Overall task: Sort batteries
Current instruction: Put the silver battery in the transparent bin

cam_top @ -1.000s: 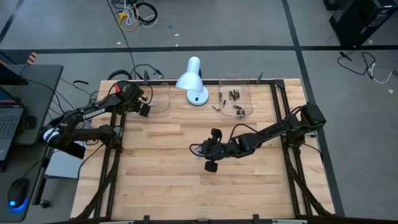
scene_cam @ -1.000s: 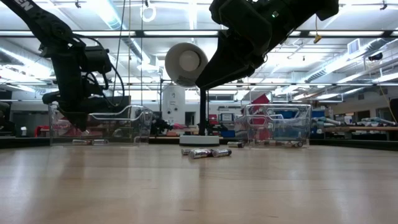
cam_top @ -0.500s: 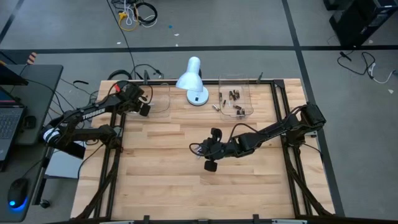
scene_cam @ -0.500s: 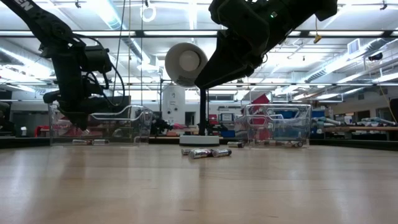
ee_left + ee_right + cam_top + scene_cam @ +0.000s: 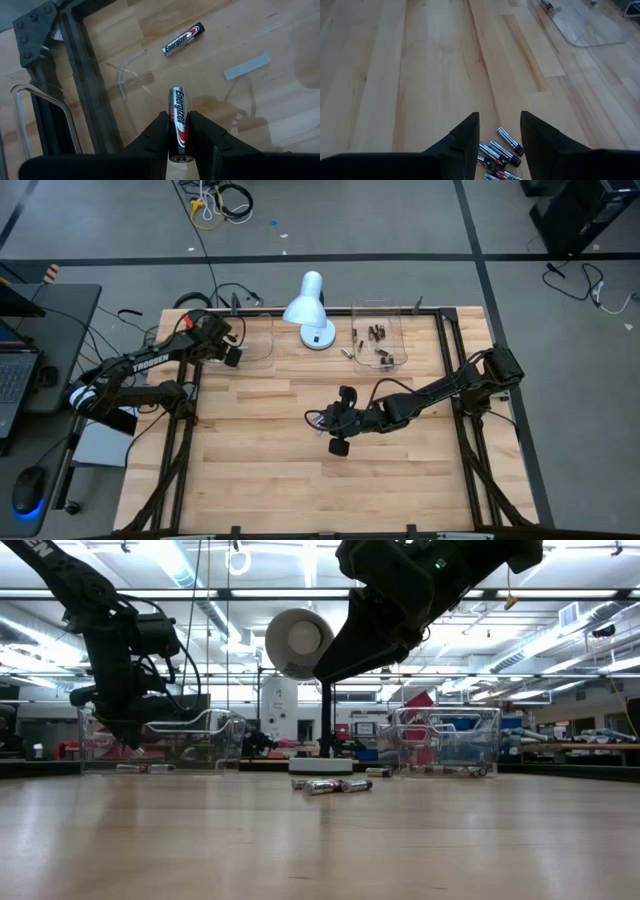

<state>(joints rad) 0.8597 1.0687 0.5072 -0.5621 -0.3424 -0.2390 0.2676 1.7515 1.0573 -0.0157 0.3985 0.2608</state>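
Silvery battery sits between the fingers of our left gripper over the left clear tray, where another battery lies. We see nothing moved since a second ago, so the drop is pending. Our right gripper hangs open above the loose batteries mid-table.

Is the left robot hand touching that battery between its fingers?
Touching. The left wrist view shows the left gripper with both fingers pressed against the battery, no gap.

Battery pile cut off by edge
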